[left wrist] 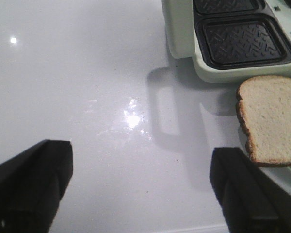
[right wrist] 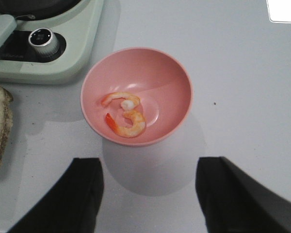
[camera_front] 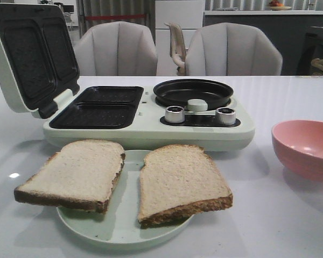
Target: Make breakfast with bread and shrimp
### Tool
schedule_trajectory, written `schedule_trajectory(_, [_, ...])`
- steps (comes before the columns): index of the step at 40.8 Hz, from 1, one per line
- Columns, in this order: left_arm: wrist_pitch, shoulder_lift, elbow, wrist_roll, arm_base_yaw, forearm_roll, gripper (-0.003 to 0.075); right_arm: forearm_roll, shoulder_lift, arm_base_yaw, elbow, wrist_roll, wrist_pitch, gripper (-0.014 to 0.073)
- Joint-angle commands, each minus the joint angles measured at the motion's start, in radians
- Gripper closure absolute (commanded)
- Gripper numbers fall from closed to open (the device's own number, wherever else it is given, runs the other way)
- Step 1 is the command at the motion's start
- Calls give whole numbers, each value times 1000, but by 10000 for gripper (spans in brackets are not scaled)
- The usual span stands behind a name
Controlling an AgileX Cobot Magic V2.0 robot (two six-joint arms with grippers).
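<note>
Bread (camera_front: pixel 129 177) overhanging plate (camera_front: pixel 118 228) rim, shrimp (right wrist: pixel 125 114) in bowl (right wrist: pixel 179 92), apparently two, both jaws wide over bare table (left wrist: pixel 87 97)

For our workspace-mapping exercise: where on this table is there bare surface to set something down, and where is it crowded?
Bare table lies left of the breakfast maker and the plate, under the left end effector. Another open patch lies right of the pink bowl holding the shrimp. The middle is crowded: both bread slices sit close against the maker.
</note>
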Motion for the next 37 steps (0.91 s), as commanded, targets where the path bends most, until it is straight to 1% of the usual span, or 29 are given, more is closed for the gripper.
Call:
schedule_trajectory(1, [-75, 21, -28, 69, -26, -34, 84, 0, 1, -3, -31, -4, -66, 57])
schedule_trajectory(4, [-79, 40, -27, 127, -83, -48, 99, 0, 1, -3, -31, -4, -66, 57])
schedule_trajectory(9, [-110, 81, 2, 149, -219, -6, 118, 0, 1, -3, -31, -4, -66, 57])
schedule_trajectory(16, [-159, 163, 68, 149, -437, 163, 118, 0, 1, -3, -31, -4, -66, 57])
schedule_trajectory(22, [-147, 252, 98, 124, -591, 321, 118, 0, 1, -3, -31, -4, -66, 57])
schedule_trajectory(24, [-134, 291, 98, 86, -627, 368, 118, 0, 1, -3, -31, -4, -66, 57])
schedule_trajectory(26, [-122, 334, 98, 17, -669, 443, 118, 0, 1, -3, -31, -4, -66, 57])
schedule_trajectory(33, [-62, 484, 98, -294, -826, 780, 118, 0, 1, -3, -31, -4, -66, 57])
schedule_trajectory(37, [-28, 554, 98, -462, -901, 1003, 118, 0, 1, -3, -31, -4, -66, 57])
